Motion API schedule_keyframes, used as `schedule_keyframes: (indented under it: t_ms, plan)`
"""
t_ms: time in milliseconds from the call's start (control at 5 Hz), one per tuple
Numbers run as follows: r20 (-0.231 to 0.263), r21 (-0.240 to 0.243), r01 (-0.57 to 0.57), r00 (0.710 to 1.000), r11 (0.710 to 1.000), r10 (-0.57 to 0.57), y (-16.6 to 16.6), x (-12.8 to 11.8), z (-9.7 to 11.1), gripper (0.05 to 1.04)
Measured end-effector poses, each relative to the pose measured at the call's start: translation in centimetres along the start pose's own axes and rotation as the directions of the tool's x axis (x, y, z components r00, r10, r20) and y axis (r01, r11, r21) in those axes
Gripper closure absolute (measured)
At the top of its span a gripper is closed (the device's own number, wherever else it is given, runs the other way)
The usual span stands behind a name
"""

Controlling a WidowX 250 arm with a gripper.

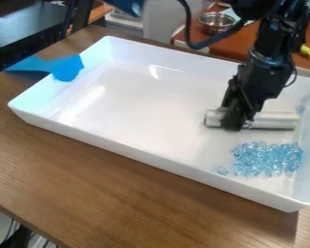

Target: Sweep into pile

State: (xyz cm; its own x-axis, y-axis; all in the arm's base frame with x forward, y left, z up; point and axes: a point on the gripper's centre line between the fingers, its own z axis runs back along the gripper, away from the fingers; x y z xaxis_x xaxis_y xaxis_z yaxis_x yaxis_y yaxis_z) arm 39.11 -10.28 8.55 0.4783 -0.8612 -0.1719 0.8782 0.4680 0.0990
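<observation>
No readable text, label, number or sign appears, as far as I can tell.

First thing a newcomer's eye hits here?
Probably the big white tray spanning the wooden table, with the heap of clear-blue bits near its lower right corner. Just above that heap, the black gripper is down at a pale cylinder lying crosswise in the tray. Then the bright blue piece across the tray's left rim.
</observation>
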Motion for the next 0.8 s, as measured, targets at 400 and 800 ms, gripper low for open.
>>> schedule_keyframes:
  t_ms: [400, 800]
  plan:
    - [0.008, -0.003, 0.059, 0.998, 0.998, -0.059, -3.0, -2.1, 0.6, 0.702]
    - [0.032, -0.017, -0.084, 0.996, 0.996, 0.084, -0.1, -4.0, 2.6, 0.702]
